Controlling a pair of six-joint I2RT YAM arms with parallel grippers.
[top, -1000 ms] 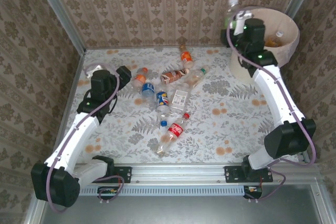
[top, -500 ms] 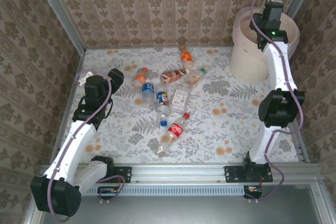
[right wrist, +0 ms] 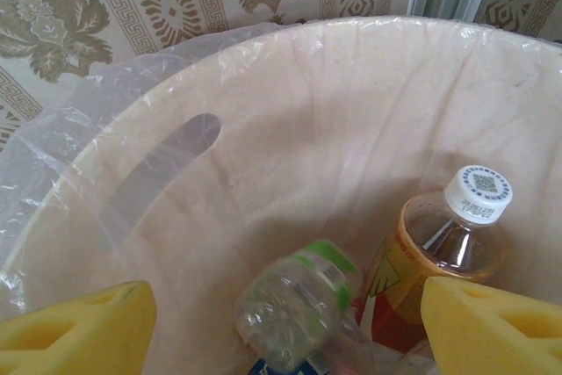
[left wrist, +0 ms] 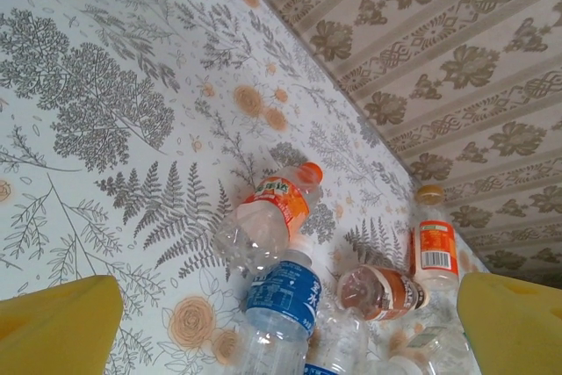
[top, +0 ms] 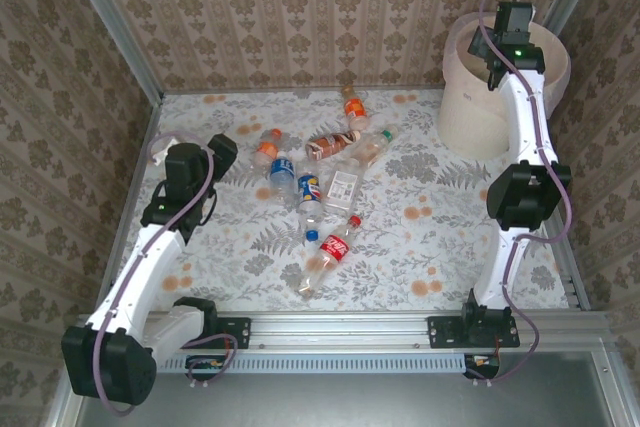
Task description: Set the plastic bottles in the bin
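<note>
Cream-white bin [top: 470, 107] at far right corner of tabletop [top: 450, 237], lined with thin clear bag [right wrist: 53, 155]. Right arm [top: 532, 117] reaches up over its rim, and the right wrist view looks down inside. Right fingers [right wrist: 492, 327] yellow, spread wide apart, gripping nothing. Below them in the bin: clear bottle with a green band [right wrist: 299, 300], and just beside it a white-capped bottle [right wrist: 452, 248] of brown drink, leaning on the bin wall.

Left arm [top: 150, 247] stretched along left side of tabletop, wrist turned toward the loose bottles. Left fingers [left wrist: 57, 331] likewise spread wide and empty, above the fern-and-flower surface. Ahead of them: orange-label bottle [left wrist: 268, 217] on its side, blue-label bottle [left wrist: 283, 298] just nearer, brown-label bottle [left wrist: 382, 292] seen end-on, a second orange-label bottle [left wrist: 433, 248] close to back wall.

Top view: about eight plastic bottles [top: 310, 190] scattered mid-tabletop, all lying down, well apart from the bin. Red-label bottle [top: 333, 245] lies nearest the arm bases
</note>
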